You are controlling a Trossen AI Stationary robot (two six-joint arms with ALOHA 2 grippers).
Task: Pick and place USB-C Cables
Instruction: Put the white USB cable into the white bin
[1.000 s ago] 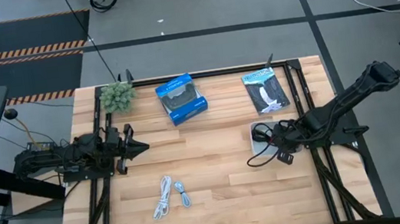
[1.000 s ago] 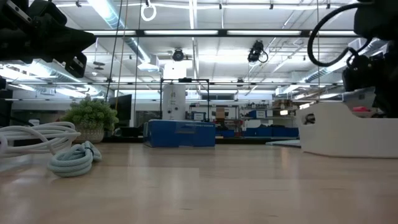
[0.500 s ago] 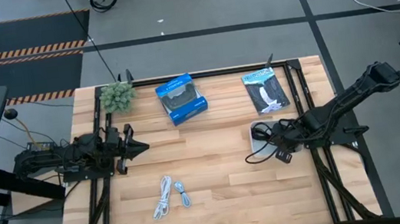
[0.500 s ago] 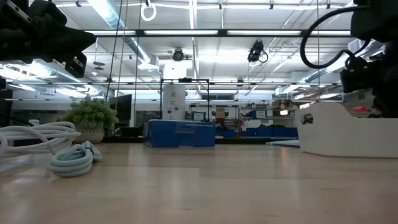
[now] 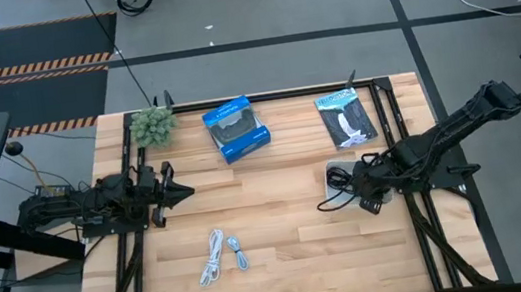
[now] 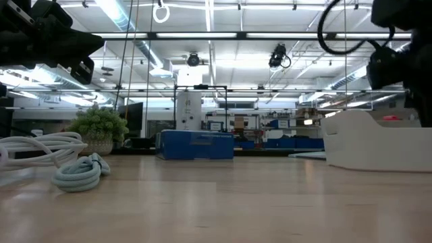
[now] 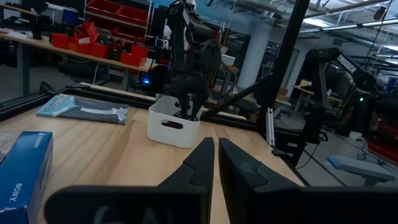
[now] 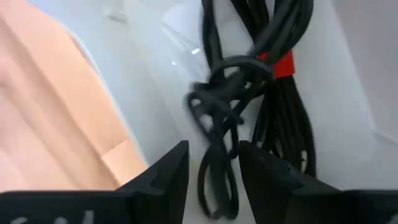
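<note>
Right claw [image 8: 212,163] has let go of black cable [image 8: 219,124] in white bin [image 5: 337,182].

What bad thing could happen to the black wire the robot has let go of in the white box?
The right gripper has let go of a black cable in the white bin. It lies against another black cable with a red tie, so the two might tangle.
</note>
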